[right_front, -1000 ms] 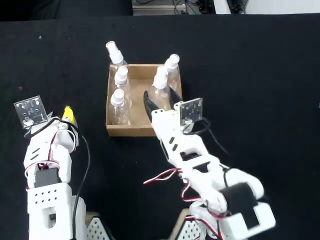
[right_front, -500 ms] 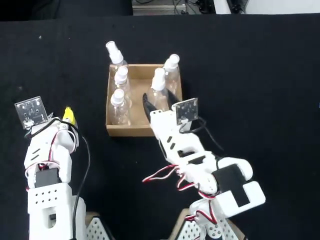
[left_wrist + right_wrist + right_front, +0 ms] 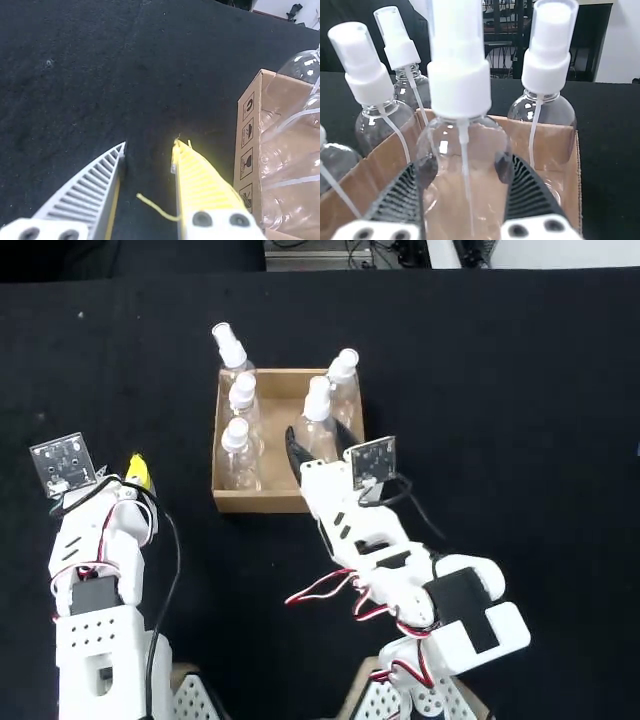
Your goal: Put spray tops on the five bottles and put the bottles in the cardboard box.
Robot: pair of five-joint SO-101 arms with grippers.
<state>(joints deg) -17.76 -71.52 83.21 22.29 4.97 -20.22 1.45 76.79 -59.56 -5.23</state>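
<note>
Nothing has shifted over the last half second. Compared with a full second back, the right arm's base block sits nearer the cardboard box (image 3: 262,502), and the wrist board has edged towards the left arm. The right claw (image 3: 319,440) reaches over the box's near wall. Its black jaws press on either side of the held bottle (image 3: 462,145), whose spray top (image 3: 457,75) is on. That bottle stands upright inside the box, towards the right wall.

Two capped bottles (image 3: 240,410) stand one behind the other along the box's left wall, and a third (image 3: 345,375) is in the far right corner. A fifth bottle (image 3: 229,348) is at the far left corner; whether it is inside the wall or just outside cannot be told.

The left claw (image 3: 149,146) is parted a little with nothing between its grey and yellow jaws. It is low over the black surface (image 3: 520,390), beside the box's left wall.

Past the surface's far edge lie cables and gear (image 3: 330,252), and the right wrist view shows dark frames and a white wall (image 3: 620,45).
</note>
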